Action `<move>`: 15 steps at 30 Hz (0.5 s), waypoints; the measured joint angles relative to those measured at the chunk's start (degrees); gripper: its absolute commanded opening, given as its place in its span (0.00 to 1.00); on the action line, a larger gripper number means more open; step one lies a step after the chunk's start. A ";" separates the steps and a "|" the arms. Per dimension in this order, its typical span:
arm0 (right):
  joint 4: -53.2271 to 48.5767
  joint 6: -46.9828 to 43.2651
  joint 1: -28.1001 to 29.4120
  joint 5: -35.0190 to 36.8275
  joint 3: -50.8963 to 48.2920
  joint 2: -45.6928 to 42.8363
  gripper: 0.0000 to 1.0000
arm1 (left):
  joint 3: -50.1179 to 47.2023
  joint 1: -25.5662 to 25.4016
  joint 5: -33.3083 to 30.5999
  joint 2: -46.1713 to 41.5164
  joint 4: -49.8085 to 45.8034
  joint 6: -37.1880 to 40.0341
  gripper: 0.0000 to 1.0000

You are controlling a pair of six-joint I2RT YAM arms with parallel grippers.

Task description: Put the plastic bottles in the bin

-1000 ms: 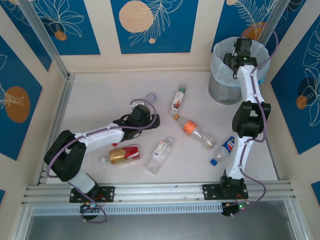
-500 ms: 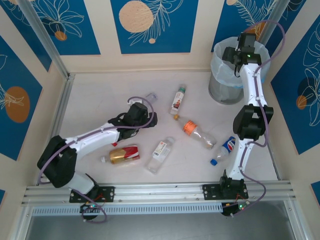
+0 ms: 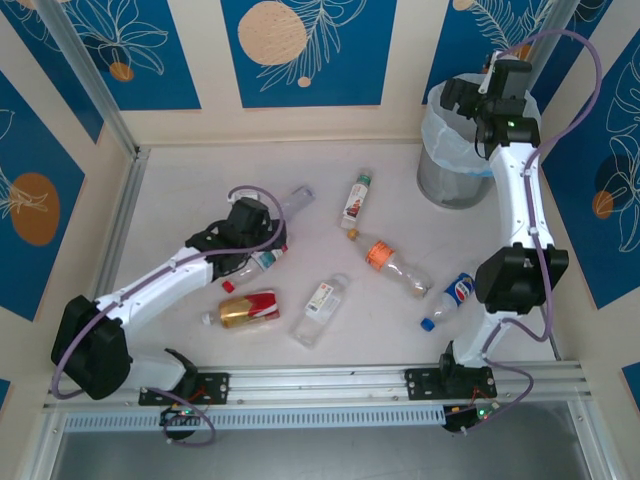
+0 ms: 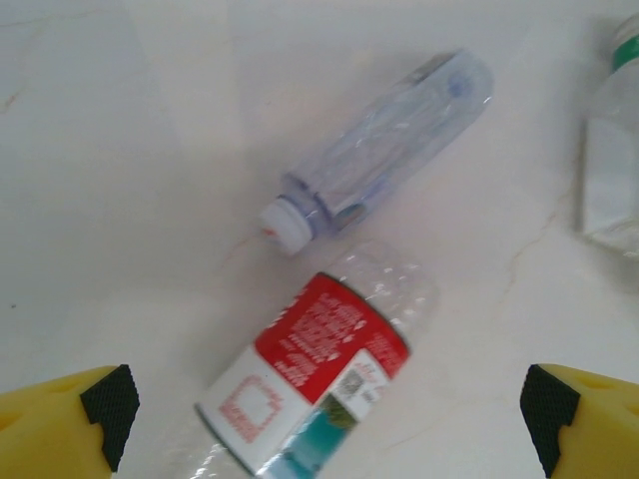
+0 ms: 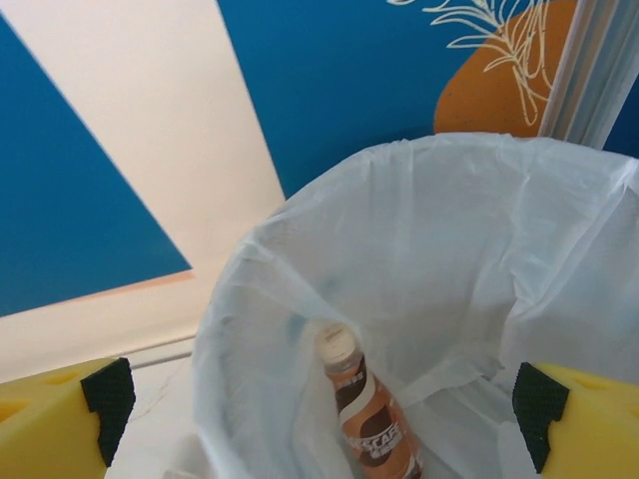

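Note:
My left gripper (image 3: 250, 250) (image 4: 324, 419) hangs open over a clear bottle with a red and white label (image 4: 319, 369) (image 3: 256, 263) that lies on the table. An unlabelled clear bottle (image 4: 379, 150) (image 3: 297, 197) lies just beyond it. More plastic bottles lie about: a gold and red one (image 3: 245, 308), a white-labelled one (image 3: 322, 308), a green-capped one (image 3: 356, 200), an orange-labelled one (image 3: 390, 262) and a blue-labelled one (image 3: 450, 297). My right gripper (image 3: 468, 112) (image 5: 315, 409) is open above the bin (image 3: 455, 165) (image 5: 419, 230). A brown-labelled bottle (image 5: 369, 414) stands inside the bag.
Blue and cream wall panels close in the table at the back and sides. A metal rail (image 3: 320, 385) runs along the near edge by the arm bases. The bin stands in the far right corner.
The right gripper has opened and lifted higher over the bin. The left arm has swung left and up, uncovering the red-labelled bottle beneath it.

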 measured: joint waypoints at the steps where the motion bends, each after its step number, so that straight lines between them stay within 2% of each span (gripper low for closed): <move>1: 0.15 0.17 0.02 -1.14 -1.66 -1.40 0.99 | 0.37 1.88 1.79 0.13 -1.73 1.01 1.00; 6: 2.84 2.62 0.02 -8.28 -12.74 -10.32 0.99 | 3.96 8.02 9.86 2.12 -10.62 8.31 0.99; 10: 7.74 7.10 0.04 -14.97 -24.96 -20.48 1.00 | 7.26 8.20 11.58 5.07 -17.14 12.66 0.99; 15: 11.80 11.61 0.74 -21.29 -34.27 -29.00 0.99 | 7.26 8.20 12.15 5.38 -21.66 16.20 1.00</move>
